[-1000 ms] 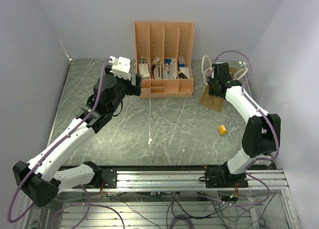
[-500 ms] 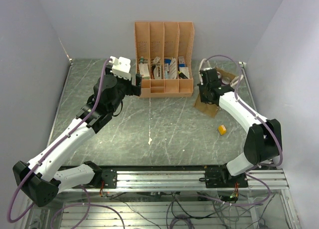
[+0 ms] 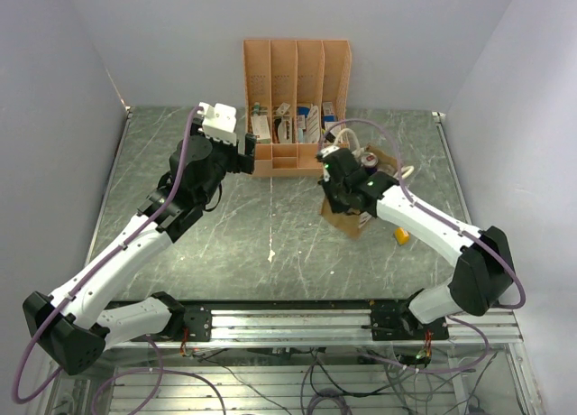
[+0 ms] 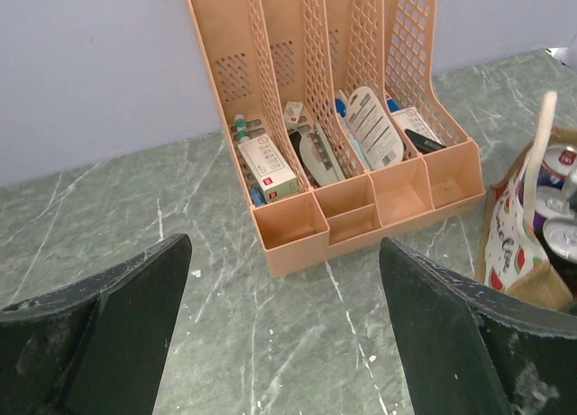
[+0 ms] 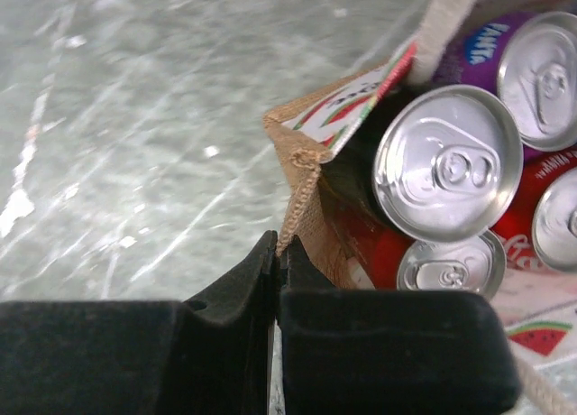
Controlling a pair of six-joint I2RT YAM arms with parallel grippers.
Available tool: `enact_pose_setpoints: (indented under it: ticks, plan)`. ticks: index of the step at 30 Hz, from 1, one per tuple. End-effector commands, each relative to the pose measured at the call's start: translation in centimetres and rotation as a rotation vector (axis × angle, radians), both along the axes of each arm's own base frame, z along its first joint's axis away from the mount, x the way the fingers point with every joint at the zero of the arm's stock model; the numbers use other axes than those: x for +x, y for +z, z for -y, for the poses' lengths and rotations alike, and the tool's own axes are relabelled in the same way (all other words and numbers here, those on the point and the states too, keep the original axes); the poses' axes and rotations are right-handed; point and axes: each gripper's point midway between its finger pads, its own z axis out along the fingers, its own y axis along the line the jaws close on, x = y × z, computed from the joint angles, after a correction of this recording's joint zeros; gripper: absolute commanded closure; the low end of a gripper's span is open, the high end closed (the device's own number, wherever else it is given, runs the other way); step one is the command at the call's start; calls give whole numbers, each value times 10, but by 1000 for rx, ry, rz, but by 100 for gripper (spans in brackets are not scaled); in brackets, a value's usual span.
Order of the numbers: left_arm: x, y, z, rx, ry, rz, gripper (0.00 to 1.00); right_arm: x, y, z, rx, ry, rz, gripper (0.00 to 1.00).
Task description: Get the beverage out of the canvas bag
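Right gripper (image 5: 275, 248) tight on tan canvas bag (image 5: 311, 212) rim; left gripper (image 4: 284, 245) spread; cans (image 5: 448, 162) inside

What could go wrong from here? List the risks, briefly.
1. The right gripper is shut on just the corner rim of the canvas bag; that thin pinch may slip.
2. Pulling by one corner could tip the bag and spill the cans.
3. The right arm might knock the yellow block lying beside it.
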Motion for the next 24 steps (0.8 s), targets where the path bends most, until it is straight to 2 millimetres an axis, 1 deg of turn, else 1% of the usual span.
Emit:
enact_pose_setpoints:
  ticks: [1,5,9,12,15,18,19,22,24]
  plan:
    - [-2,19,-14,-21,66,69,5,-58,22,-80,209,225,-72,100]
    - [-6,27,-31,-31,138,103,4,-93,26,-120,267,358,-102,100]
    - [-10,33,-52,-41,228,127,5,-128,26,-153,304,490,-125,100]
    - [-12,35,-64,-46,288,135,4,-156,25,-173,317,592,-135,100]
    - [-12,34,-71,-46,333,134,5,-180,25,-188,313,679,-133,100]
    - [-12,34,-74,-45,345,133,5,-198,22,-195,298,739,-124,100]
    - [-12,34,-74,-45,345,133,5,-201,21,-195,292,748,-124,100]
    - [-12,34,-73,-46,343,132,5,-207,17,-188,281,763,-121,100]
    - [-12,35,-72,-46,339,131,5,-206,15,-181,268,757,-114,100]
